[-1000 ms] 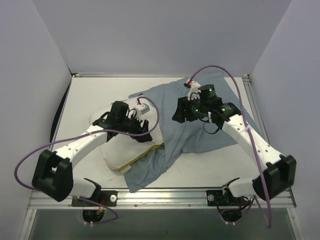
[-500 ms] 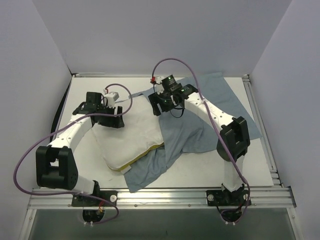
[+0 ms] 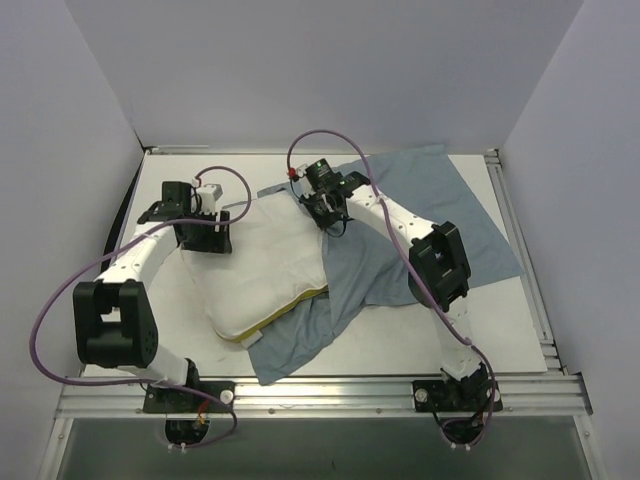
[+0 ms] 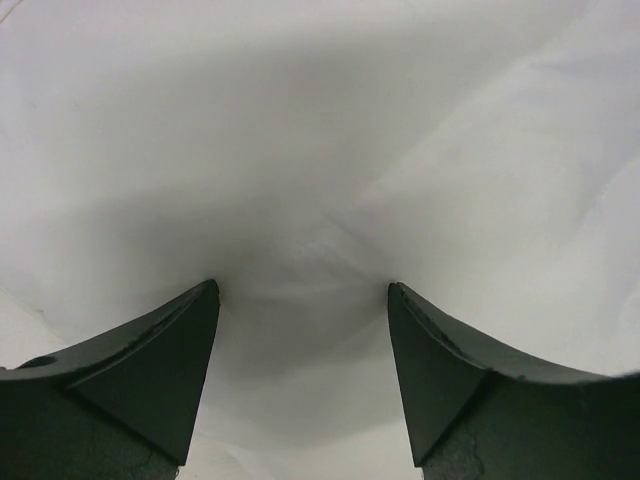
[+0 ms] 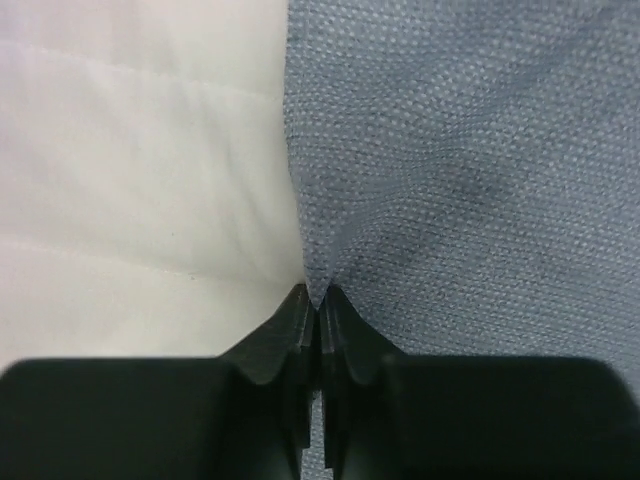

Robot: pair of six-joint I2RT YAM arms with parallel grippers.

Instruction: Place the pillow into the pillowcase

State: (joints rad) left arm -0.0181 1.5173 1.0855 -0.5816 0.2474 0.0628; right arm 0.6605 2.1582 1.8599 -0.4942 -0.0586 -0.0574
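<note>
The white pillow (image 3: 262, 268) lies left of centre, its yellow piped edge (image 3: 292, 300) facing the near side. It rests on the grey-blue pillowcase (image 3: 420, 235), which spreads out to the right and pokes out below it. My left gripper (image 3: 204, 238) is at the pillow's far left corner; in the left wrist view it (image 4: 303, 288) stands open, with white pillow (image 4: 320, 150) cloth swelling between the fingers. My right gripper (image 3: 322, 214) is at the pillow's far right corner, shut (image 5: 318, 292) on a pinch of the pillowcase (image 5: 470, 150) edge beside the pillow (image 5: 140, 150).
The white table (image 3: 165, 300) is walled in at the back and on both sides. A metal rail (image 3: 320, 388) runs along the near edge by the arm bases. Purple cables (image 3: 330, 135) loop above both wrists.
The left arm moved from the pillow's middle to its far left corner. The right arm swung left across the pillowcase to its edge by the pillow and closed on it.
</note>
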